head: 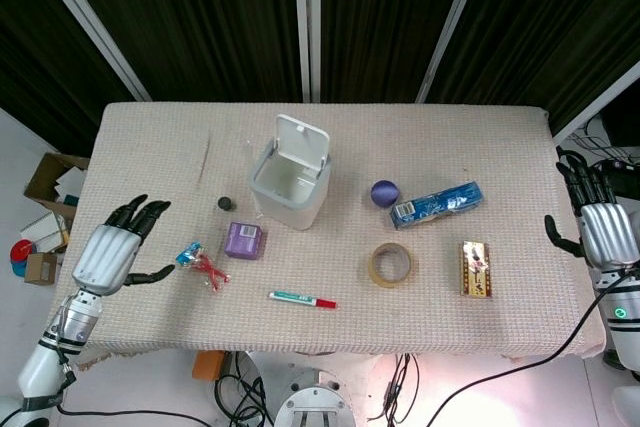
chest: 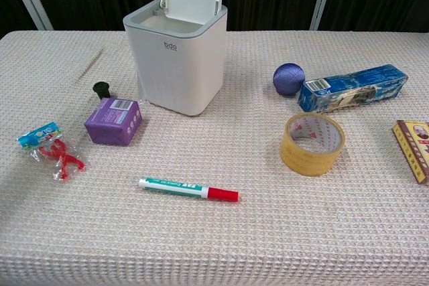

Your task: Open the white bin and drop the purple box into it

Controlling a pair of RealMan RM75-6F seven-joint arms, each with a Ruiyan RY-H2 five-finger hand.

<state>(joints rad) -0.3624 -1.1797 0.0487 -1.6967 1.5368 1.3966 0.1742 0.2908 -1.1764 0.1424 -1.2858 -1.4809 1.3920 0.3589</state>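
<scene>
White bin (head: pixel 290 187) lid up, purple box (head: pixel 244 241) beside it, both hands (head: pixel 112 255) (head: pixel 600 232) spread, empty

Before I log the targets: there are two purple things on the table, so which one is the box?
The purple box left of the white bin, flat-sided with a label; the other is a round purple ball beside the blue carton.
</scene>
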